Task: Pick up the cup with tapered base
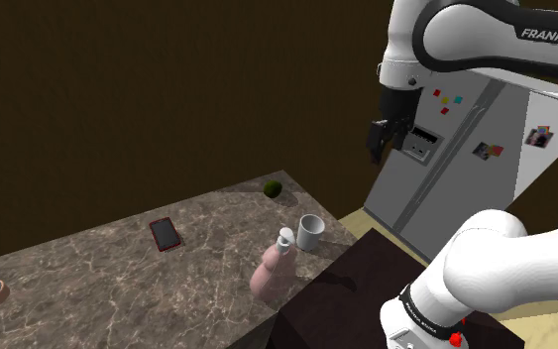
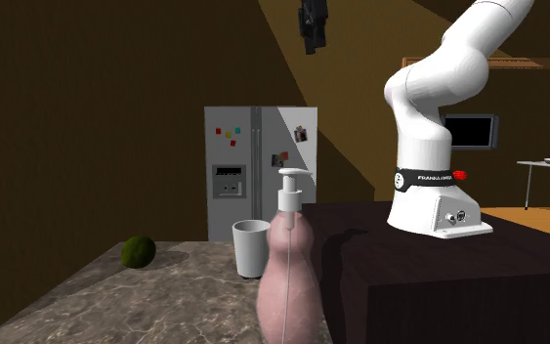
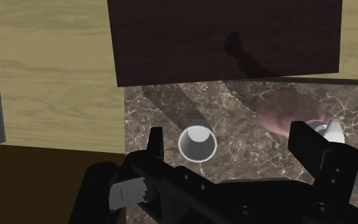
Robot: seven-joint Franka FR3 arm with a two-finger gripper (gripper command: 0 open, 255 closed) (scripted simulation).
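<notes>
The white cup (image 3: 198, 143) is being lined up from high above.
The gripper (image 3: 229, 140) is being carried with its fingers spread wide and empty. The cup is standing upright on the bench (image 3: 234, 105) near the pink dispenser (image 3: 285, 114), so a centred, straight descent clear of it is being advised.

The bench (image 1: 118, 288) is smooth, brown veined marble. The cup (image 1: 310, 232) looks plain matt white; beside the cup, the soap dispenser (image 1: 272, 273) is smooth, translucent pink. The stand (image 2: 439, 264) next to the cup shows dark wood grain.

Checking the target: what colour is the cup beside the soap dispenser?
The cup is white, clearest in the shoulder view.
</notes>
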